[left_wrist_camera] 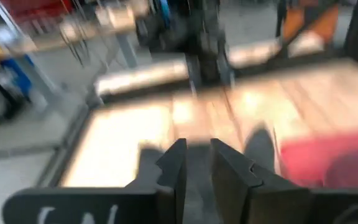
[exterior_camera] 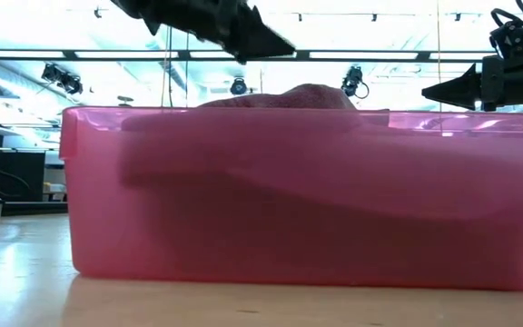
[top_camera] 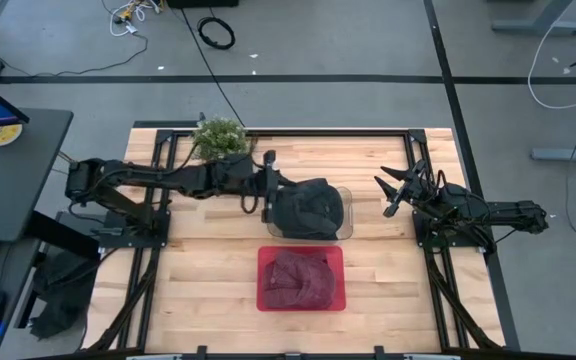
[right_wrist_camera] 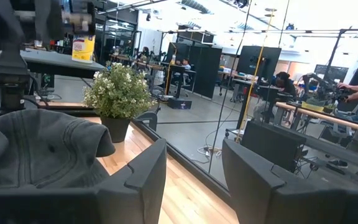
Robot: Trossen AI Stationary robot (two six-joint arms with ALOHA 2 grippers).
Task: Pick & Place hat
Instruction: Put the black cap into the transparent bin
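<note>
Dark hat (top_camera: 308, 207) sits in a clear bin (top_camera: 346, 212) at table centre, just toward 12 o'clock from the pink bin (top_camera: 302, 299), which already holds a reddish hat (top_camera: 301, 277). The dark one lies crown up and heaped, so its crown or brim is the easy place to pinch.

Left gripper (top_camera: 268, 190) hangs at the dark hat's 9–10 o'clock edge, arm stretched across from the left. In the wrist view its fingers (left_wrist_camera: 174, 167) stand a narrow gap apart with nothing between them; whether they touch the hat I cannot tell. Likely mid grasp or release at the clear bin.

Right gripper (top_camera: 398, 188) waits at 3 o'clock, well apart from both bins, jaws apart and empty, parked out of the left arm's way.

Plant (top_camera: 219, 135) stands at 11 o'clock near the table edge, clear of the work.
</note>
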